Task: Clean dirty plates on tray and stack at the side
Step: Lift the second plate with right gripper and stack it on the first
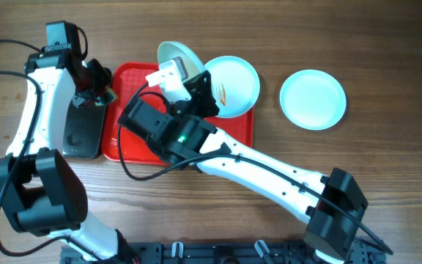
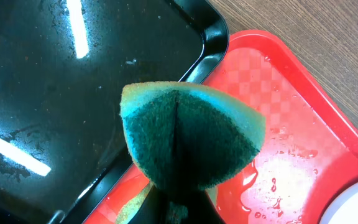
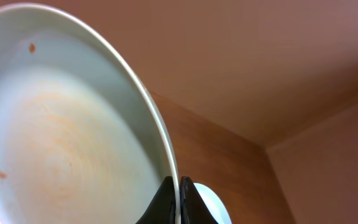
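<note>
Red tray [image 1: 127, 73] is my landmark. My right gripper [image 3: 179, 199] has its jaws pinched on the rim of a tilted plate [image 1: 174, 55], smeared orange, above the tray's far edge. A second plate [image 1: 237, 77], brown-marked, sits at its far-right corner. A third plate [image 1: 313, 99] lies on the worktop [image 1: 394, 88], well right of the tray. At its left edge, my left gripper [image 1: 94, 88] squeezes a green sponge [image 2: 191, 137].

Bright, even light falls from overhead on the wooden surface [image 1: 387, 147], leaving only soft shadows. Two white strip reflections glare on the wet black tray [image 2: 55, 93]. The sponge [image 2: 191, 140] looks slightly soft; the plate [image 3: 61, 137], very close, is blurred.
</note>
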Motion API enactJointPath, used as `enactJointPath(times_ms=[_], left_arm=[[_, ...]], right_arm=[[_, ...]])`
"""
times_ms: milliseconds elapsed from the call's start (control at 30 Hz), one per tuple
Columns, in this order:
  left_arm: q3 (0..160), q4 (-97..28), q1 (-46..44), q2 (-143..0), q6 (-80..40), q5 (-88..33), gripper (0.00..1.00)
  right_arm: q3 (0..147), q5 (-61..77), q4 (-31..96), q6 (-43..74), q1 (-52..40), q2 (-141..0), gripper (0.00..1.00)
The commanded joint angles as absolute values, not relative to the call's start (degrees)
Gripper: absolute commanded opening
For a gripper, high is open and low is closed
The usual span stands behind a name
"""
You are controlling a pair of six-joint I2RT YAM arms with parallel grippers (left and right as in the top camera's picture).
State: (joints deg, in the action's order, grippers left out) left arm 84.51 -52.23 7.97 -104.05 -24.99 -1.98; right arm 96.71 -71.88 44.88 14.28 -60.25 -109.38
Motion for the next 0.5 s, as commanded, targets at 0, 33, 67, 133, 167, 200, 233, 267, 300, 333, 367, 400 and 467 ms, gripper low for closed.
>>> enactJointPath(times_ms=[0, 33, 67, 133, 167, 200, 233, 267, 300, 333, 367, 400, 467], left_arm=[[85.52, -52.07, 8.21, -103.11, -25.98, -1.87, 0.04], [85.52, -52.12, 8.16, -103.11, -25.98, -1.87, 0.04], [85.52, -52.12, 8.16, -103.11, -25.98, -1.89, 0.04], [85.49, -52.12, 8.16, -103.11, -26.0, -1.89, 0.04], [85.49, -52.1, 8.16, -103.11, -26.0, -1.89, 0.04], [85.52, -52.1, 8.16, -103.11, -26.0, -1.89, 0.04], [85.52, -52.1, 8.16, -103.11, -26.0, -1.89, 0.04], [85.49, -52.12, 8.16, -103.11, -26.0, -1.89, 0.04], [85.52, -52.14, 8.16, -103.11, -26.0, -1.87, 0.04], [85.52, -52.14, 8.16, -103.11, -26.0, -1.89, 0.04], [85.52, -52.12, 8.16, -103.11, -26.0, -1.87, 0.04], [85.52, -52.12, 8.16, -103.11, -26.0, -1.87, 0.04], [85.49, -52.1, 8.16, -103.11, -26.0, -1.89, 0.04]], right_arm=[[96.73, -62.35, 46.87, 13.28, -59.79, -107.59, 0.04], [96.73, -58.81, 49.21, 17.61, -58.92, -107.59, 0.04], [96.73, -56.25, 50.87, 21.02, -58.13, -107.59, 0.04], [96.73, -46.33, 55.31, 27.86, -53.82, -106.78, 0.04], [96.73, -41.78, 56.27, 29.08, -51.57, -106.0, 0.04], [96.73, -37.71, 56.45, 29.04, -49.56, -105.03, 0.04], [96.73, -32.64, 56.4, 28.67, -46.96, -103.57, 0.04], [96.73, -27.86, 56.27, 28.49, -43.53, -101.54, 0.04], [96.73, -24.64, 56.27, 28.49, -40.88, -100.05, 0.04], [96.73, -20.69, 56.45, 28.42, -36.91, -98.0, 0.04], [96.73, -17.45, 56.95, 28.42, -32.67, -96.23, 0.04], [96.73, -14.5, 58.15, 28.45, -27.22, -94.63, 0.04], [96.73, -11.44, 60.45, 28.47, -19.79, -93.84, 0.04]])
